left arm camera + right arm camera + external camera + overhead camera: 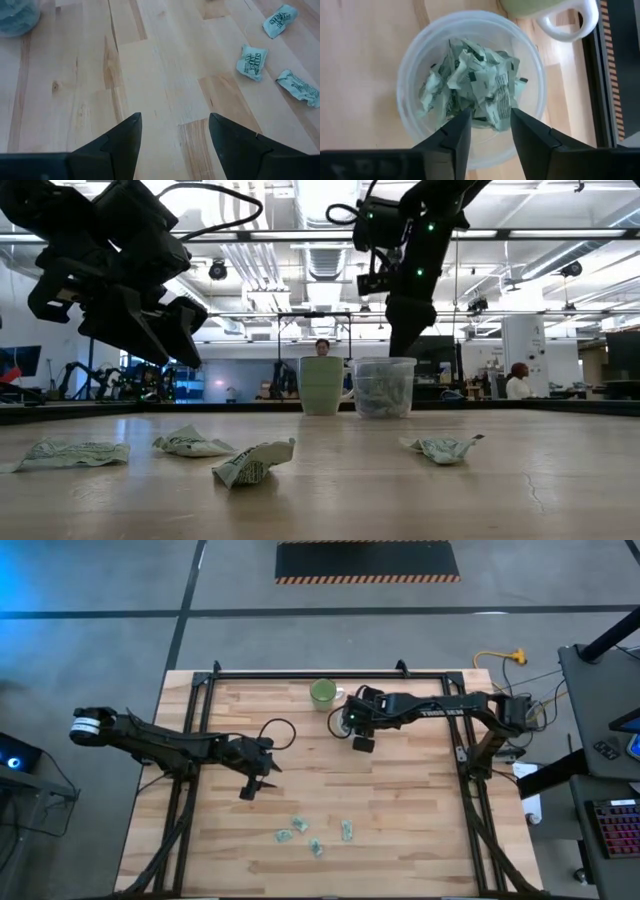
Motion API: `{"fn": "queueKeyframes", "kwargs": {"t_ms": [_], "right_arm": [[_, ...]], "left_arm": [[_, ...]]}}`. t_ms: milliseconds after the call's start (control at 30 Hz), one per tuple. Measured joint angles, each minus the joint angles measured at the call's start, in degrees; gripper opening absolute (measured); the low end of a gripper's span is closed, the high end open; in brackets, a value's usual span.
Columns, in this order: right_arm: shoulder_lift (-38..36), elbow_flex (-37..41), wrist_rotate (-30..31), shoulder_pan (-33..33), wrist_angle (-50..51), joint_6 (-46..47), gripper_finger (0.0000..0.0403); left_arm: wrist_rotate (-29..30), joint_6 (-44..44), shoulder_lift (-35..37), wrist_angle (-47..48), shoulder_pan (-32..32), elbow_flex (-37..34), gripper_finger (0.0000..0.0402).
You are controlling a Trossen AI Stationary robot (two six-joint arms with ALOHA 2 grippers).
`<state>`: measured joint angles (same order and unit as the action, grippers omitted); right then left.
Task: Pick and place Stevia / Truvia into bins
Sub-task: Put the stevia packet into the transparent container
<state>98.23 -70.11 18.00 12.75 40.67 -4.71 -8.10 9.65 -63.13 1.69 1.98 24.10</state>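
At the far centre of your table the right gripper (487,127) hangs directly over the clear cup (410,75), fingers parted w/ nothing between them. Inside the cup lies a crumpled heap of green-and-white sachets (475,85). A pale green mug (322,693) stands just beside the cup, on its left in the low view.

Your left gripper (172,135) hovers above bare wood nearer the table's middle-left, fingers partly open, holding nothing. Three loose sachets (251,62) show ahead of it in its wrist view.

On the near part of the table approx. four sachets (285,835) lie scattered, well apart from the cup; the low view shows them crumpled and flat on the wood (255,462). Neither gripper touches them.

Beyond the table, a person (518,383) sits far right in the room, and another shows behind the mug.
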Motion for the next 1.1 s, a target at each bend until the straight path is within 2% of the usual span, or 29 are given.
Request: {"fn": "queueKeyframes", "kwargs": {"t_ms": [167,333,433,667,867,1100], "right_arm": [[-1.7,0.0,0.1,-0.7,-1.5,-0.2,0.0118],[-2.3,0.1,3.1,-0.6,-7.5,-0.4,0.0104],[-1.0,0.8,2.8,-0.6,-11.0,-2.6,0.0094],[2.0,1.6,2.5,-0.5,-10.8,-5.2,0.0067],[2.1,2.3,-3.8,0.3,-11.0,-4.1,0.0048],[2.1,3.5,-5.6,1.2,-11.2,-3.0,0.0028]], "left_arm": [[0.0,0.0,0.0,0.0,0.0,0.0,0.0215],[0.0,0.0,0.0,-0.2,0.0,0.0,0.0215],[0.0,0.0,0.0,-0.3,0.0,-0.1,0.0215],[0.0,-0.2,0.0,-0.4,0.0,-0.1,0.0215],[0.0,-0.3,0.0,-0.4,0.0,-0.1,0.0215],[0.0,-0.3,0.0,-0.4,0.0,-0.1,0.0215]]}}
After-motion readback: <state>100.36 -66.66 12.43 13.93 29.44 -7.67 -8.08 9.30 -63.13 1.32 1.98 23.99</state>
